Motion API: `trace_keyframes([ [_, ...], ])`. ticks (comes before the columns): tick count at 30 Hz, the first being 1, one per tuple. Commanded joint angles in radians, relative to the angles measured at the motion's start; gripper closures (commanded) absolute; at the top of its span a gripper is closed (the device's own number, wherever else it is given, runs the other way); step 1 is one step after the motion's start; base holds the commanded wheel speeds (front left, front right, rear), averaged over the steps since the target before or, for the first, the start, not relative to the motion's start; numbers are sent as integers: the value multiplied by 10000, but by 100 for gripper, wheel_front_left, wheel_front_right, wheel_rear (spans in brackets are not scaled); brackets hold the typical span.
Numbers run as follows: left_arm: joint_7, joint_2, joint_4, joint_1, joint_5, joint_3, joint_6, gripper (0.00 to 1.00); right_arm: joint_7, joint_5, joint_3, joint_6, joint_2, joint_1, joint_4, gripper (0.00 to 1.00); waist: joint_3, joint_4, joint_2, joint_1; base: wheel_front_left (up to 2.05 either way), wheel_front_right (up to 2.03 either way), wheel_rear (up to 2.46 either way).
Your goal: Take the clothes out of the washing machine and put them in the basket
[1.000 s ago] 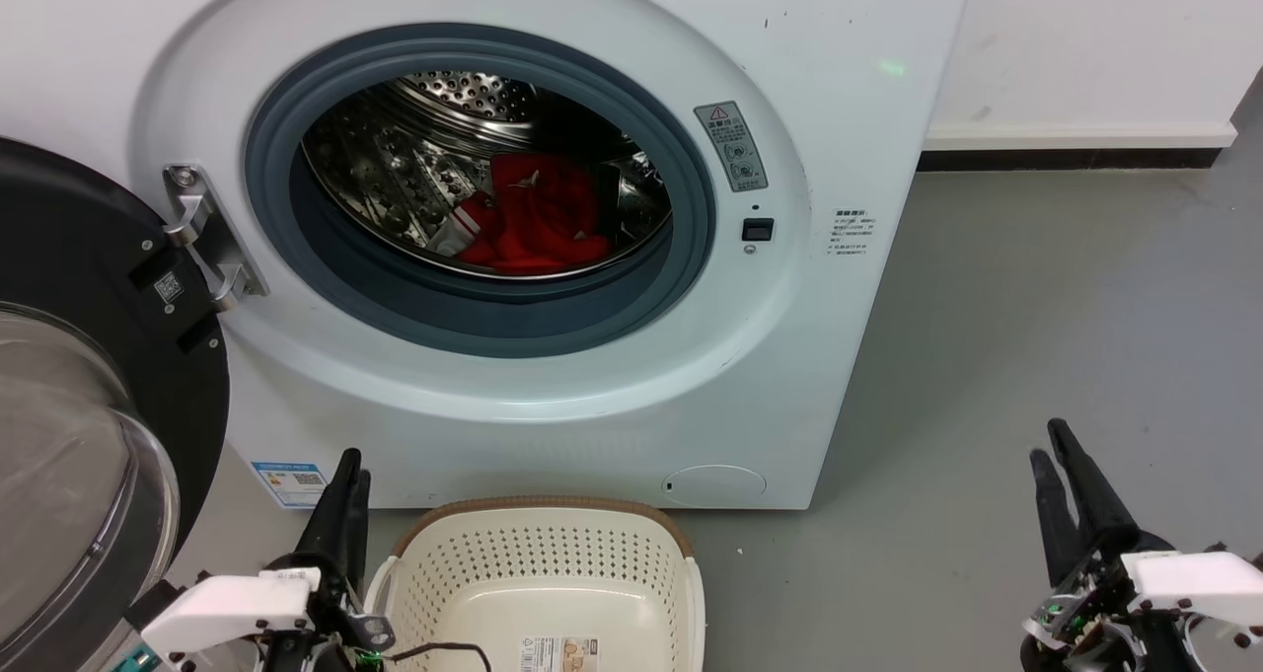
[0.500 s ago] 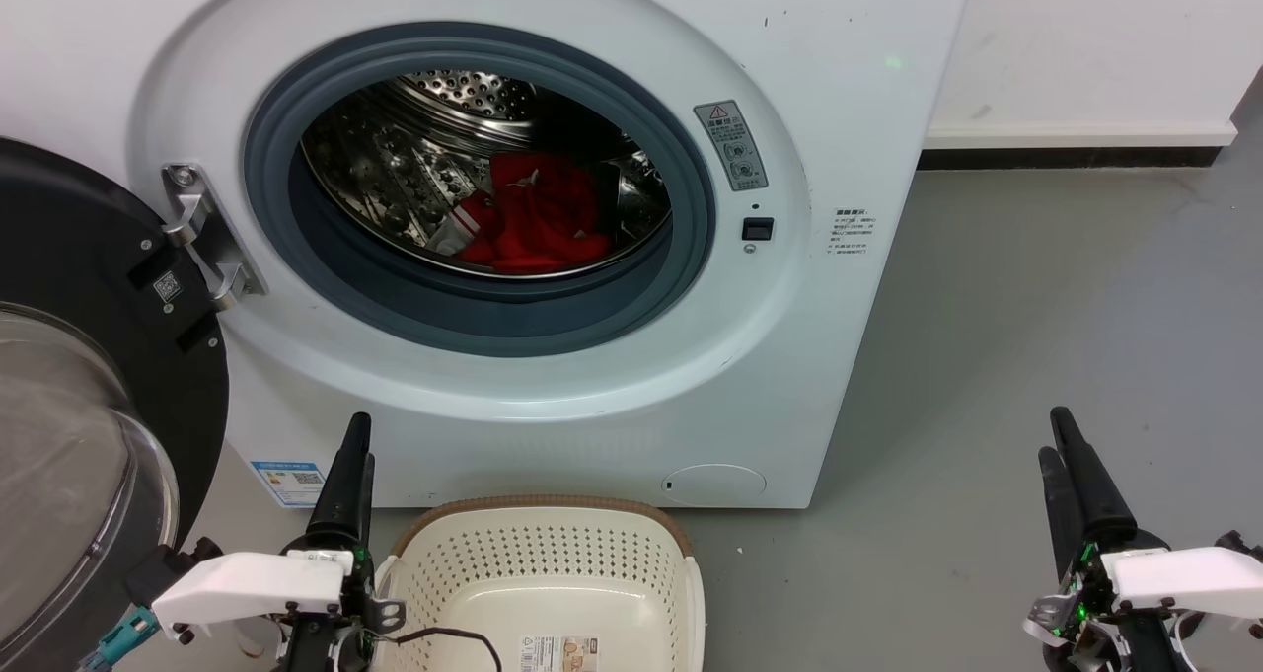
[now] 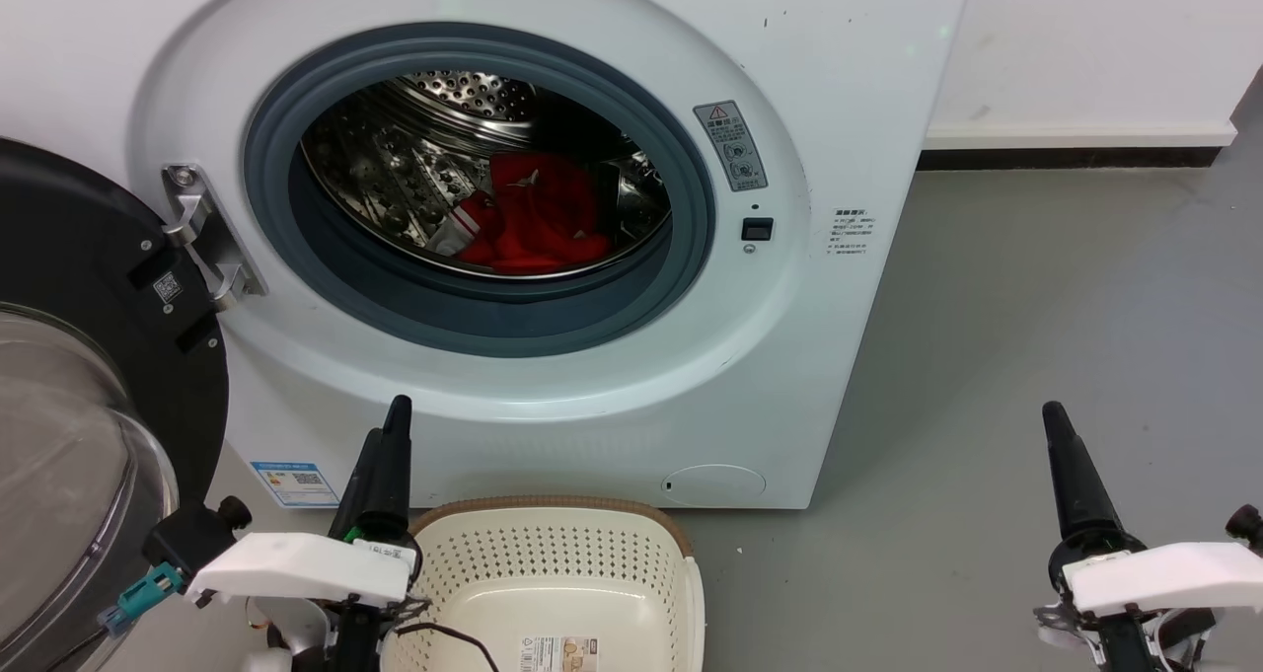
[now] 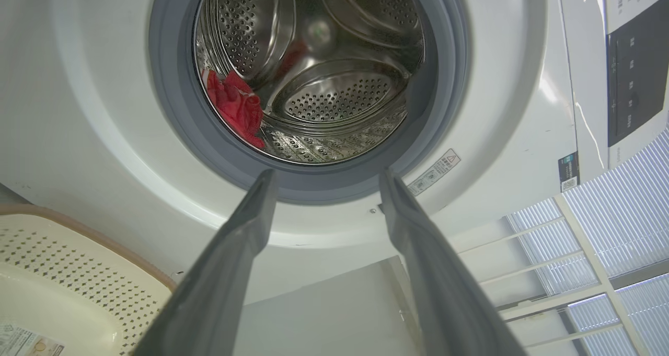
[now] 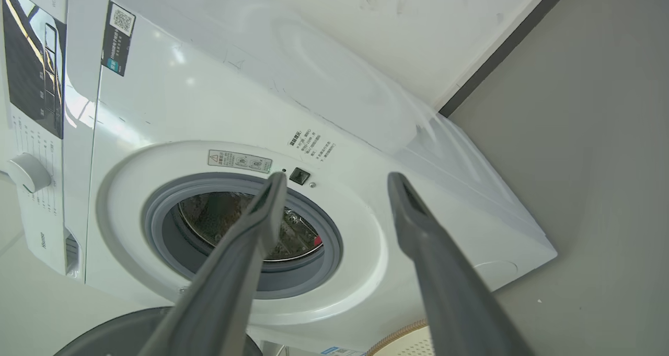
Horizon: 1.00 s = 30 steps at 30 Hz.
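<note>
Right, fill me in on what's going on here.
A two-armed robot faces a white front-loading washing machine with its black-framed glass door swung open. Bright red fabric clothes lie in the steel drum; the cream perforated plastic basket below looks empty. The left gripper and right gripper are both open, holding nothing, outside the drum.

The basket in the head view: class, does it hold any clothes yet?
No: the basket shows no garment inside, and the red clothes lie inside the washing machine.
</note>
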Motion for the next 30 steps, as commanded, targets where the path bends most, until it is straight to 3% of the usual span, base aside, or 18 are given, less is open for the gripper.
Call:
trace_keyframes([
  [1,-93,65,-199,-335,407,-55,-4,0,-105,-439,39,0,-11,-96,-259,0,2,-2,0,0,0,0,0],
  [20,-788,358,-223,-534,3807,-787,292,0,-797,-3961,119,0,-8,150,-562,0,-7,-25,0,0,0,0,0],
  [30,-1087,513,-215,-594,5029,-1096,482,0,-1092,-5410,101,0,-7,246,-562,0,-20,-41,0,0,0,0,0],
])
